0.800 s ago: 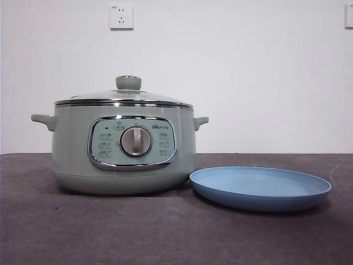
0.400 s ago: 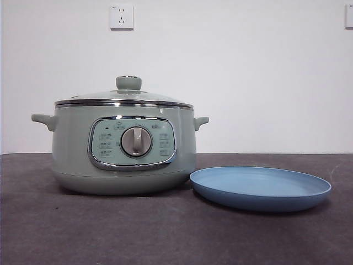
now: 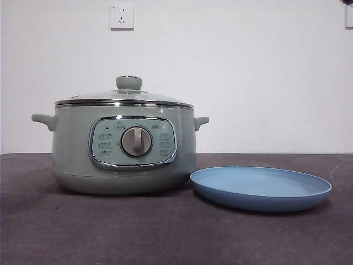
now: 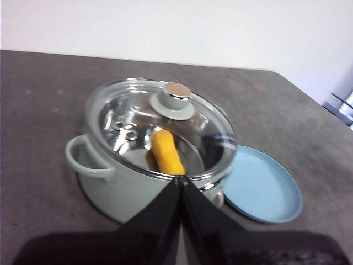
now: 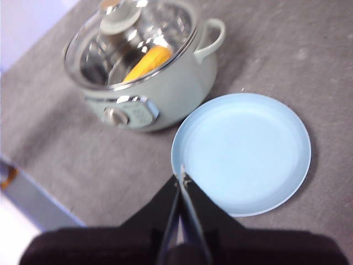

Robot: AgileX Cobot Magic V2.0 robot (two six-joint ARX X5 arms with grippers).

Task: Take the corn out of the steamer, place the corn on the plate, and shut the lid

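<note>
The pale green steamer (image 3: 124,146) stands on the dark table with its glass lid (image 3: 124,97) on it, the knob (image 3: 128,83) on top. Through the glass, the yellow corn (image 4: 167,153) lies inside on the steel tray, also seen as corn (image 5: 148,63) in the right wrist view. The light-blue plate (image 3: 260,189) sits beside the steamer with nothing on it. My left gripper (image 4: 181,179) hovers shut above the steamer's near side. My right gripper (image 5: 182,176) is shut and hangs over the plate's (image 5: 242,152) edge. Neither holds anything.
A white wall with a power socket (image 3: 121,16) stands behind the table. The table's edge (image 5: 38,193) runs near the steamer's panel side. A dark arm tip (image 3: 346,1) shows at the front view's top right corner.
A small dark tip has come into the front view's top right corner. The steamer, lid and plate have not moved.
</note>
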